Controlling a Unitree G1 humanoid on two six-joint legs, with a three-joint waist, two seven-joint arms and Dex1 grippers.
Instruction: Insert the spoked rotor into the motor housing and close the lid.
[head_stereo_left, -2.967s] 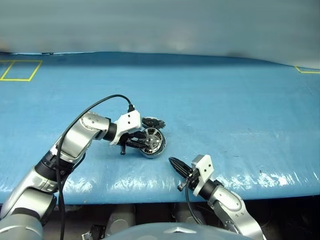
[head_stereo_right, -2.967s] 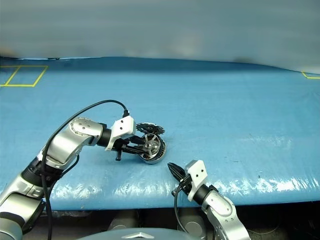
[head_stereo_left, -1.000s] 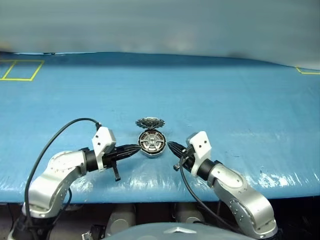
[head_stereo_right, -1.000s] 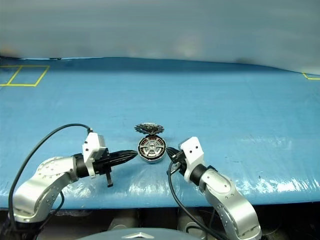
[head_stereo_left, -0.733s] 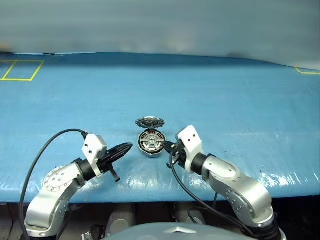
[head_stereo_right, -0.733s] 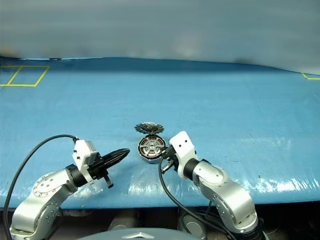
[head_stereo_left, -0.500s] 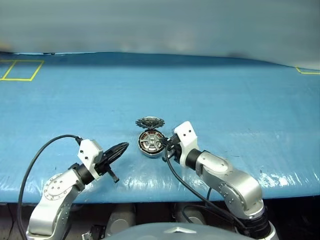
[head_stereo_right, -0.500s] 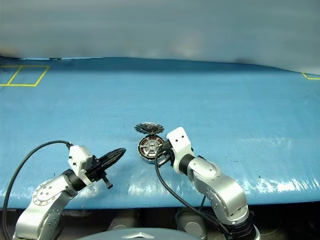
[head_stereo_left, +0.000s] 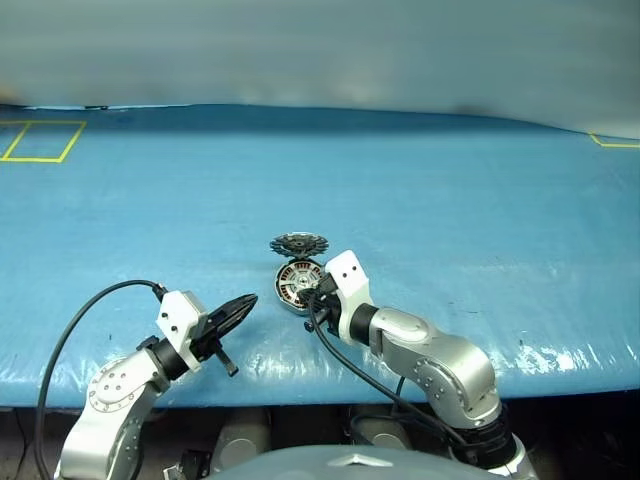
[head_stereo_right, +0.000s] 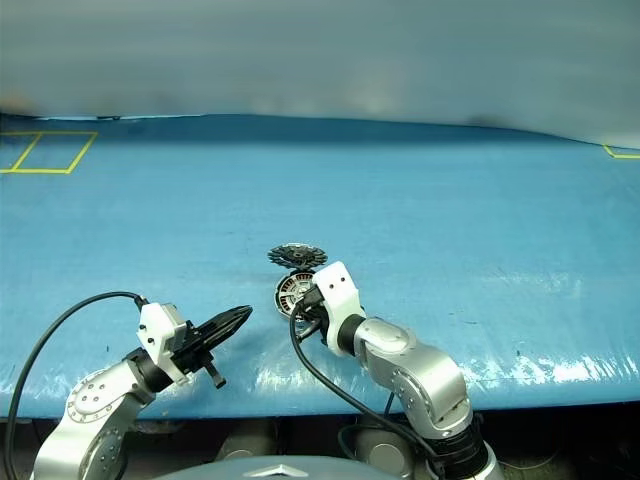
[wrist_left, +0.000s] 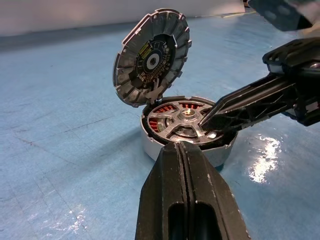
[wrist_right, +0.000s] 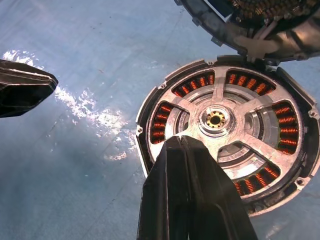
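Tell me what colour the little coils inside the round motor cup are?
Coppery orange-red coils, seen between the silver spokes; the right wrist view shows them best.

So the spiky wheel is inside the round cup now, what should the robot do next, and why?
Probably tip the raised round grey metal lid down. The silver spoked rotor already sits inside the grey motor housing with copper windings, and the shut right tool rests over it while the lid stands open.

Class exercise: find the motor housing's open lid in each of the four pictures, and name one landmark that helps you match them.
Left eye view: lid, centre, just behind the motor housing.
Right eye view: lid, centre-left, behind the housing.
Left wrist view: lid, raised above the housing.
Right wrist view: lid's edge, top right.
Shared landmark: the housing's copper windings.
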